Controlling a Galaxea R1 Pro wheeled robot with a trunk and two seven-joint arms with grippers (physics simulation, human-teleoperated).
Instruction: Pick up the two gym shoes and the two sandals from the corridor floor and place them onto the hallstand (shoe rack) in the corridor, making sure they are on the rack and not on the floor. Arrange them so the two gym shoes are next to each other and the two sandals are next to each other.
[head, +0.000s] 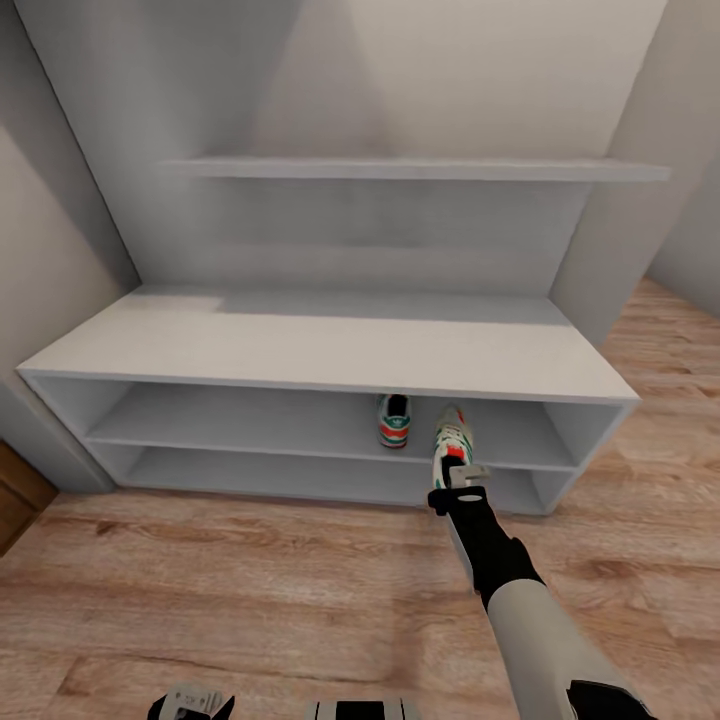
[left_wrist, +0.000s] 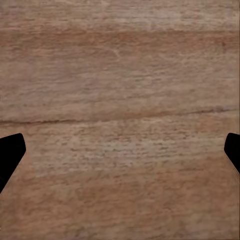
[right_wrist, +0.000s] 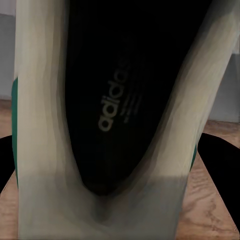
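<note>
Left gripper (left_wrist: 120, 155): in the left wrist view its two dark fingertips (left_wrist: 11, 152) sit at opposite edges of the picture, spread wide, with nothing between them but the corridor floor (left_wrist: 120, 90), wood-grain planks. Head view: the top of the left gripper (head: 190, 703) shows at the lower edge, close to the trunk. Right arm (head: 545, 620) reaches forward from the lower right, black forearm over a pale upper segment. Right gripper (head: 458, 482) is clamped on the held gym shoe (head: 450, 440), gripping it at the heel end; the shoe's toe points in toward the hallstand (head: 320, 350). In the right wrist view the held gym shoe (right_wrist: 120, 120) is seen from close up: cream collar, dark insole with printed lettering, a green strip along one side, black fingers (right_wrist: 220, 165) at either flank. The shoe is at the front edge of the upper open tier, right of centre; whether its sole rests on the tier cannot be told. Just beside it, to its left, the second gym shoe (head: 394, 420) stands on that same tier, heel toward the camera, red-orange and green visible. Beyond, the bench top, then a long wall shelf (head: 420, 168) above.
</note>
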